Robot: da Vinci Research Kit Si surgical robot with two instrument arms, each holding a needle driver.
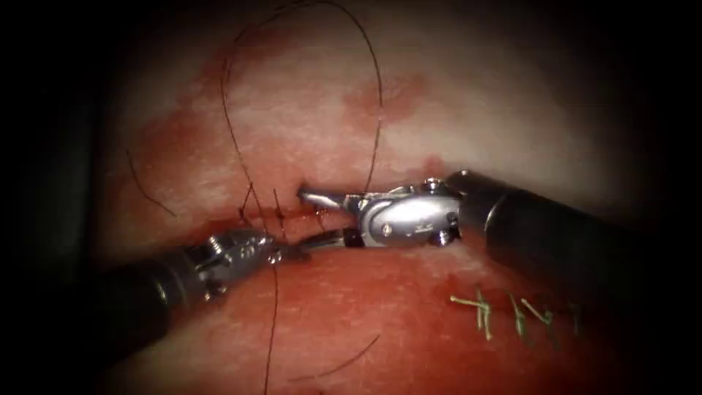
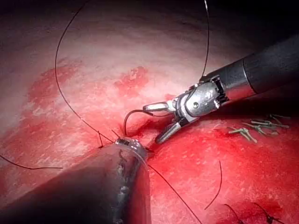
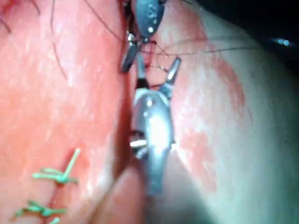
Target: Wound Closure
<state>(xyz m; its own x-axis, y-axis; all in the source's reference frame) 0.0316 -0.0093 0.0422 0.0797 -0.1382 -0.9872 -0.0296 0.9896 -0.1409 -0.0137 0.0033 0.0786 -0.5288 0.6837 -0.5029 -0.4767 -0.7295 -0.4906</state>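
Tools met tip to tip over cut (image 1: 292,214) | right tool (image 1: 322,217) level, jaws spread, empty | left tool (image 1: 292,252) angled up from near left, grip unclear | needle (image 2: 133,116) curved beside right tool.

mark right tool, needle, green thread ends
right tool (image 1: 322,218), endoscope view: midway between its open jaw tips, at the cut.
needle (image 2: 128,116), left wrist view: on its curved body, beside the right tool's jaw.
green thread ends (image 1: 482,311), endoscope view: on the leftmost green piece, lying on the tissue.

Wet, glossy pink-red pork tissue (image 1: 409,117) has a faintly grainy surface. Two polished, shiny metal needle-driver tools (image 1: 289,253) (image 1: 322,216) extend from matt dark-grey shafts (image 1: 563,234). Thin matt black thread (image 1: 376,102) crosses it, near dull green thread ends (image 1: 482,311).
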